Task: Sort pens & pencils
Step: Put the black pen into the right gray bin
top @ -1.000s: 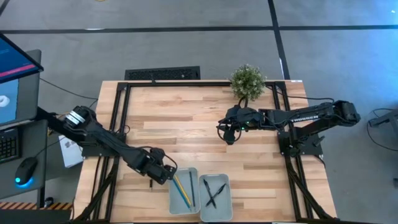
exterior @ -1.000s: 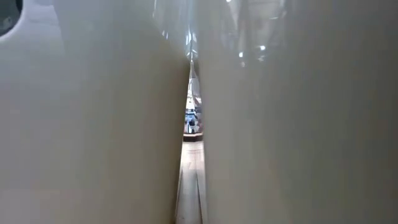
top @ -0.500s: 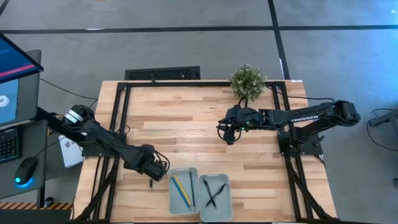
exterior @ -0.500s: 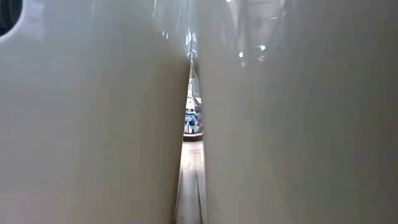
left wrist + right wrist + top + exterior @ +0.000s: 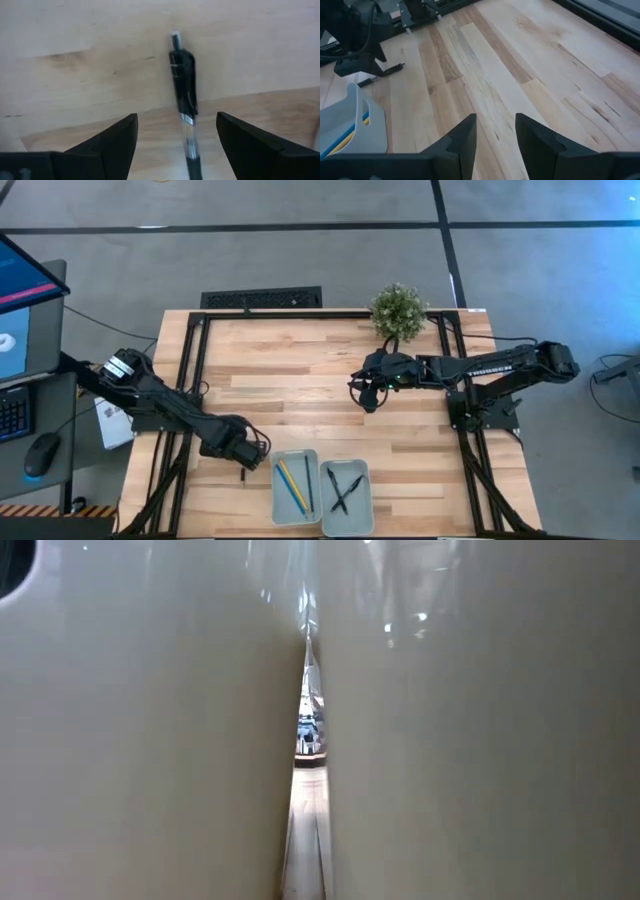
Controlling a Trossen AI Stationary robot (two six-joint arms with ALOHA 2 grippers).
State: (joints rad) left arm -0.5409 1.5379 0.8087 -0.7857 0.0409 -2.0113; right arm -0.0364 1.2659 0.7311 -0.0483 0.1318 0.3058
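Looking straight down, the high view takes in the whole table (image 5: 300, 370): the left gripper (image 5: 252, 454) low in the frame, left of centre, with a short dark pen (image 5: 242, 476) on the wood just below it, and the right gripper (image 5: 366, 395) hanging right of centre below a small potted plant (image 5: 398, 310). Two grey trays sit at the bottom centre; the left tray (image 5: 296, 486) holds the yellow and blue pencils (image 5: 293, 485), and the right tray (image 5: 346, 496) holds two crossed black pens (image 5: 344, 490). The low view is blocked by pale tray walls, with only a narrow slit between them. The left wrist view alone shows the loose pen up close: black, with a clip and a clear section on its barrel, lying between the left fingers (image 5: 117, 137), which stand wide apart and clear of it. The right wrist view shows its own fingers (image 5: 465, 137) parted over bare wood.
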